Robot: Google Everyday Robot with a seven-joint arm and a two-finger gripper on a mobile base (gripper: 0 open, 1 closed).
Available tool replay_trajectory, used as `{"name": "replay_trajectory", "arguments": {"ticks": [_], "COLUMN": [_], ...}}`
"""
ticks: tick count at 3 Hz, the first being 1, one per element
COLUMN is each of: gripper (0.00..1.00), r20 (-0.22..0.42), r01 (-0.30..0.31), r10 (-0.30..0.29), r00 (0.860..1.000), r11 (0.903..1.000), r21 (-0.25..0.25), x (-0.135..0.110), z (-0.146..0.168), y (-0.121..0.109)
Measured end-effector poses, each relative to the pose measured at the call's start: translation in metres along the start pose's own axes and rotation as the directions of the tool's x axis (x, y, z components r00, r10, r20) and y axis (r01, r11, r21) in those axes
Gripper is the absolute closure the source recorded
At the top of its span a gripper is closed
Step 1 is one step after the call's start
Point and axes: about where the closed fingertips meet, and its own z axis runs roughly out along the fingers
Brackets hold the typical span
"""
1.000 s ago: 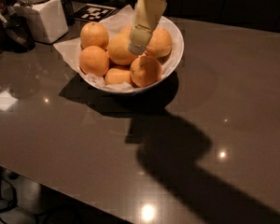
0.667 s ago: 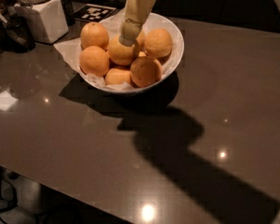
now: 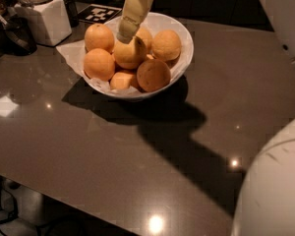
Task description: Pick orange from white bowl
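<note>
Pincer (image 3: 131, 38) is above the orange (image 3: 128, 57), mid-pile in the white bowl (image 3: 188, 43). Can't tell if it's clenched or released. Risks: contact could come high on the fruit, so it could squirt out sideways. That would nudge the neighbouring oranges (image 3: 166, 44), and one near the bowl's rim could roll over onto the tabletop (image 3: 113, 146).

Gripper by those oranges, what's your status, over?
Cream two-finger gripper above round central orange in glossy white bowl. Orange not yet lifted. Neighbouring oranges pressed close around it.
</note>
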Motion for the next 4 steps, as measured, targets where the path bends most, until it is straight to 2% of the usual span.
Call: {"name": "replay_trajectory", "arguments": {"ticks": [1,2,4], "gripper": [0.19,0.24,0.26], "r20": [-0.021,-0.056,-0.108], "r01": [-0.022,-0.052,-0.105], "r10": [0.021,0.051,0.104], "r00": [1.0,0.997,0.989], "r11": [0.9996,0.9985,0.9945], "r21": [-0.019,-0.015,-0.003], "x": [-0.005,-0.008,-0.007], "z": [0.016,0.033,0.052], "y": [-0.006,-0.016,-0.026]}}
